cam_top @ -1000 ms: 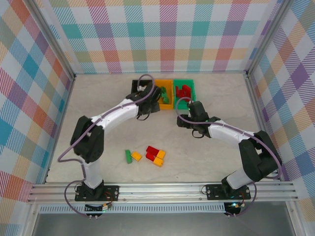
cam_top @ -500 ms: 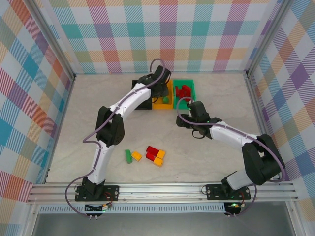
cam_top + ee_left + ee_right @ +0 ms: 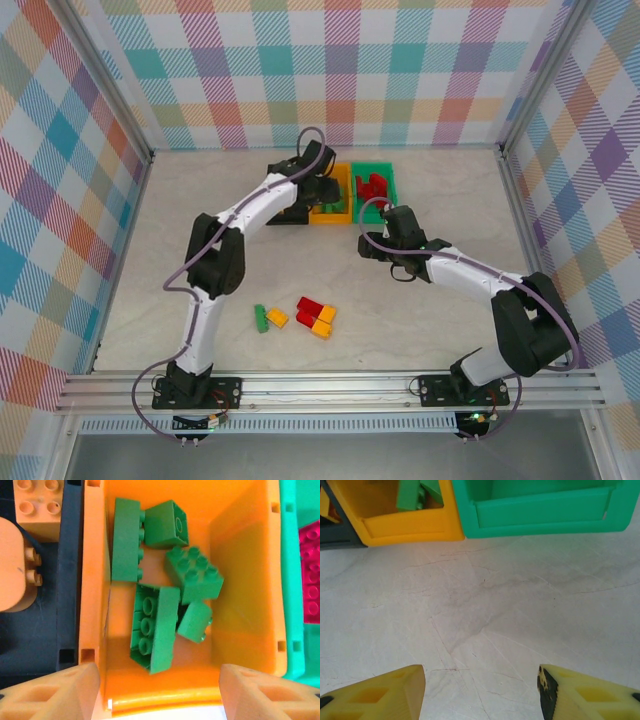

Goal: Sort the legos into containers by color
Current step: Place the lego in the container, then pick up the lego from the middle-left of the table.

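Note:
My left gripper hangs open over the orange-yellow bin, with nothing between its fingers. Several green legos lie loose in that bin. The black bin to its left holds orange bricks. The green bin to its right holds red bricks. My right gripper stands open above bare table just in front of the bins. Left on the table are a green brick, two orange bricks and two red ones.
The marble-look table is fenced by checked walls. The loose bricks sit near the front, between the two arm bases. In the right wrist view the near walls of the orange-yellow bin and the green bin stand close ahead.
The left arm has stretched out from the bins' near side over the orange-yellow bin, and its jaws have opened. The right arm has not moved.

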Robot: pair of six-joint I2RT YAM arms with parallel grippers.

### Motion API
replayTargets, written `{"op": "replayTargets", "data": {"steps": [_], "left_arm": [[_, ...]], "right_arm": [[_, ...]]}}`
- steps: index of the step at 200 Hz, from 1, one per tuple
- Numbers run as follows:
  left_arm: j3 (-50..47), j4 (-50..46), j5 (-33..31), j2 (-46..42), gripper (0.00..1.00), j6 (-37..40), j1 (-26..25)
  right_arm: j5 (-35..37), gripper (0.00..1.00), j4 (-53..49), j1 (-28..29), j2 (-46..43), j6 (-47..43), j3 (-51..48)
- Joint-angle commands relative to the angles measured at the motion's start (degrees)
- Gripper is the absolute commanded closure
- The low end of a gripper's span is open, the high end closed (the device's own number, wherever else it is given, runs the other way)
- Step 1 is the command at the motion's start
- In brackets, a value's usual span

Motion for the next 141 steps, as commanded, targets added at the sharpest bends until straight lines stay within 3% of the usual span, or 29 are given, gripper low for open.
{"op": "replayTargets", "data": {"steps": [1, 32, 69, 103, 141], "left_arm": [[-10.77, 4.87, 0.02, -10.54, 0.35, -1.89, -1.77], [-28.26, 7.29, -1.46, -22.19, 0.35, -4.66, -4.0], [-44.59, 1.0, -5.12, -34.83, 0.36, -9.86, -8.16], [-53.75, -7.65, -4.1, -42.1, 0.37, -15.11, -10.73], [-58.86, -19.0, -12.27, -48.16, 0.42, -21.62, -12.45]], "right_arm": [[-1.21, 0.38, 1.02, 0.21, -0.2, -0.12, -0.32], [-1.93, 0.38, 1.38, 0.21, 0.46, 0.11, -0.21], [-2.65, 0.38, 1.67, 0.27, 1.94, 0.19, 0.14], [-3.69, 0.38, 1.81, 0.21, 3.47, 0.46, 0.68], [-4.34, 0.38, 1.89, 0.3, 4.45, 0.58, 1.0]]}}
